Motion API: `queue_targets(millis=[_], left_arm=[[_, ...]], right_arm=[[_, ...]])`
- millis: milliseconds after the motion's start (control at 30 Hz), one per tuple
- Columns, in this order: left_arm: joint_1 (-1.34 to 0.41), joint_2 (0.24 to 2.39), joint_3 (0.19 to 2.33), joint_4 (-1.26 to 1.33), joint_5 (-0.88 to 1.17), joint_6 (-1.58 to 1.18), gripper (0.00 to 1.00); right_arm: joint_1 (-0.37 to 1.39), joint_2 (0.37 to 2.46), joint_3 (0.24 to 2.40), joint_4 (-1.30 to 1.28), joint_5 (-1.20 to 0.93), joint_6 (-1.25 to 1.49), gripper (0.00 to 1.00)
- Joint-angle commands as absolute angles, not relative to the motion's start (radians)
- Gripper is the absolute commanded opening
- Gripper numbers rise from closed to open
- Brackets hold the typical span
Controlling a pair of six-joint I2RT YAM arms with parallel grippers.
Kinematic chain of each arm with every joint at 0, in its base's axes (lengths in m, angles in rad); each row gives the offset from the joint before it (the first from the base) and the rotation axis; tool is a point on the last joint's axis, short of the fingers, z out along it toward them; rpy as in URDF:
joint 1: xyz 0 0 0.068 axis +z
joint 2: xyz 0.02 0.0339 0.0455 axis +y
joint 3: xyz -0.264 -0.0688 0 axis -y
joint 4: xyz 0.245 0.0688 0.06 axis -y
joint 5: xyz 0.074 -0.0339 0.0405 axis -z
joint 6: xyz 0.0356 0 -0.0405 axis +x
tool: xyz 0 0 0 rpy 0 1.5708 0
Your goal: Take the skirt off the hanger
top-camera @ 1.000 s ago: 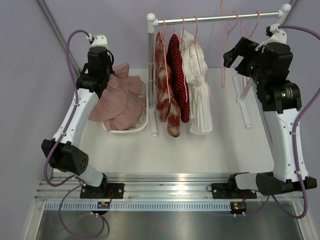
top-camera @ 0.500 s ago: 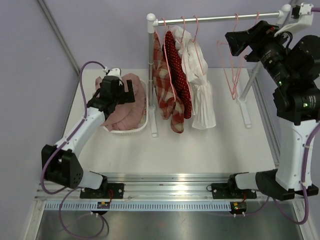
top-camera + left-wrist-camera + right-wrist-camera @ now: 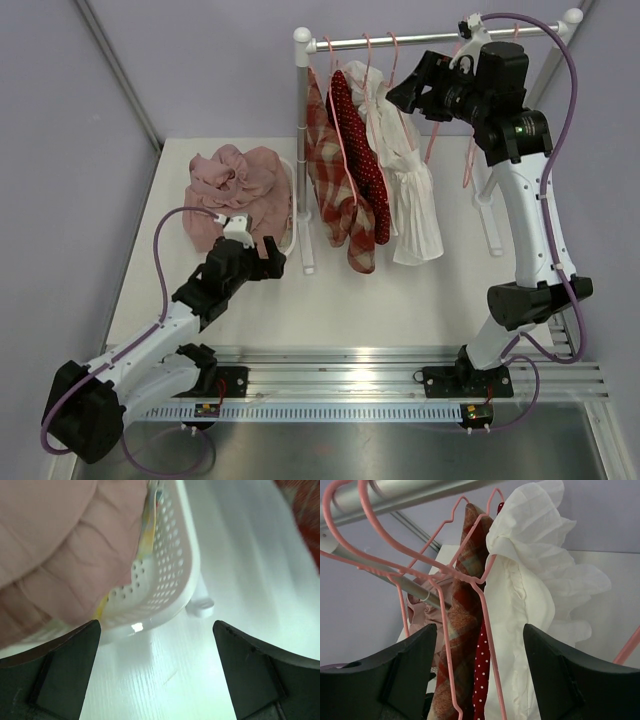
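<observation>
Three skirts hang on pink hangers from the rail (image 3: 400, 42): a red plaid one (image 3: 335, 180), a red polka-dot one (image 3: 362, 160) and a white ruffled one (image 3: 410, 190). My right gripper (image 3: 398, 97) is up at the rail beside the white skirt. In the right wrist view this gripper (image 3: 480, 650) is open, with a pink hanger wire (image 3: 489, 635), the polka-dot skirt (image 3: 481, 670) and the white skirt (image 3: 530, 605) between its fingers, nothing gripped. A pink skirt (image 3: 235, 185) lies in the white basket (image 3: 290, 240). My left gripper (image 3: 268, 255) is open and empty over the table, just in front of the basket (image 3: 172, 565).
Bare pink hangers (image 3: 468, 165) hang at the right end of the rail, behind my right arm. The rack's white post (image 3: 303, 150) stands between the basket and the hanging skirts. The rack's right foot (image 3: 490, 230) lies on the table.
My left gripper opened and left the pink skirt in the basket, then drew back towards the near edge. My right arm swung left along the rail to the white skirt's hanger.
</observation>
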State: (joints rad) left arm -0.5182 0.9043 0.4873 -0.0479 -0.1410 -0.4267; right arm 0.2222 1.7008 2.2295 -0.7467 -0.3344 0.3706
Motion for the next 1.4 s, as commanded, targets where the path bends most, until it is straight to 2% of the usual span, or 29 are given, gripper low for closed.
queue_targets(millis=[0,100,367,400,467,567,600,700,867,1000,1133,1367], left_arm=[[-0.525,0.865,0.468,0.144,-0.104,-0.488,0.99],[-0.525,0.891,0.479,0.143,-0.095,-0.483,0.99],[-0.525,0.882,0.468,0.150,-0.095,-0.485,0.99],[-0.526,0.882,0.468,0.150,-0.095,-0.485,0.99],[-0.526,0.882,0.468,0.152,-0.091,-0.483,0.99],[-0.525,0.885,0.468,0.153,-0.086,-0.480,0.99],[-0.526,0.887,0.468,0.155,-0.084,-0.480,0.99],[-0.525,0.887,0.468,0.160,-0.080,-0.477,0.99],[-0.554,0.894,0.531,0.097,-0.074,-0.427,0.99],[-0.667,0.887,0.723,-0.030,-0.222,-0.361,0.99],[-0.748,0.894,0.941,-0.121,-0.259,-0.289,0.99],[-0.882,1.090,1.349,-0.262,-0.003,-0.178,0.99]], right_arm=[[0.235,1.661,2.197,-0.695,-0.344,0.360,0.75],[0.242,1.670,2.172,-0.692,-0.336,0.365,0.73],[0.287,1.686,2.092,-0.640,-0.316,0.379,0.59],[0.293,1.692,2.097,-0.640,-0.311,0.380,0.54],[0.299,1.698,2.105,-0.643,-0.296,0.383,0.37],[0.311,1.704,2.132,-0.649,-0.276,0.388,0.26],[0.316,1.709,2.152,-0.653,-0.272,0.388,0.16],[0.328,1.727,2.227,-0.704,-0.242,0.368,0.00],[0.331,1.714,2.293,-0.752,-0.207,0.333,0.00],[0.331,1.666,2.296,-0.752,-0.181,0.325,0.00],[0.331,1.644,2.324,-0.767,-0.167,0.322,0.00],[0.331,1.598,2.275,-0.759,-0.173,0.353,0.00]])
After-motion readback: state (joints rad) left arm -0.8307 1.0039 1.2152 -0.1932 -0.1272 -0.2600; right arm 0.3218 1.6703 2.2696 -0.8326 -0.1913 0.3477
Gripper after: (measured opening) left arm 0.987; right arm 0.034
